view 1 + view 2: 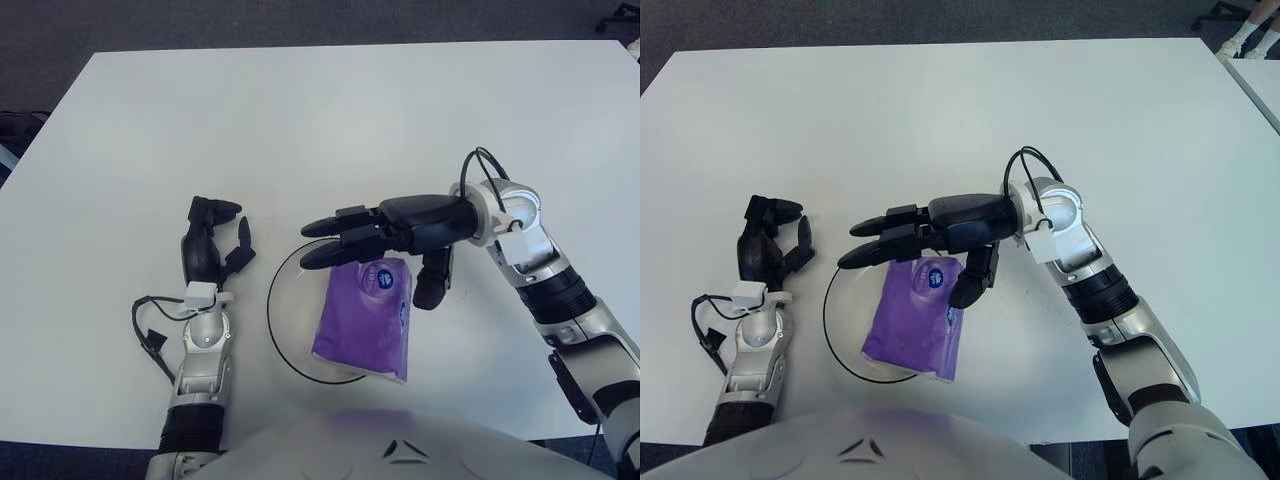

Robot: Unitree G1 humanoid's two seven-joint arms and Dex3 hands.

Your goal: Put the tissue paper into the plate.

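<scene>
Fingers loosely curled around nothing, the robot's black three-fingered left hand shows at the left of the white table, just beside the plate and clear of it. Next comes the round clear plate with a dark rim, and lying in it is the purple plastic-wrapped pack of tissue paper, its near corner reaching over the plate's front rim. Above the pack's far end hangs the black right hand, two fingers stretched out leftward over the plate and the thumb pointing down at the pack's right edge; the fingers are apart and appear to clamp nothing, though whether the thumb touches the wrapper cannot be told. The step looks like the release. To finish it well, the right hand should lift straight up with fingers spread, so nothing drags the pack farther over the rim.
</scene>
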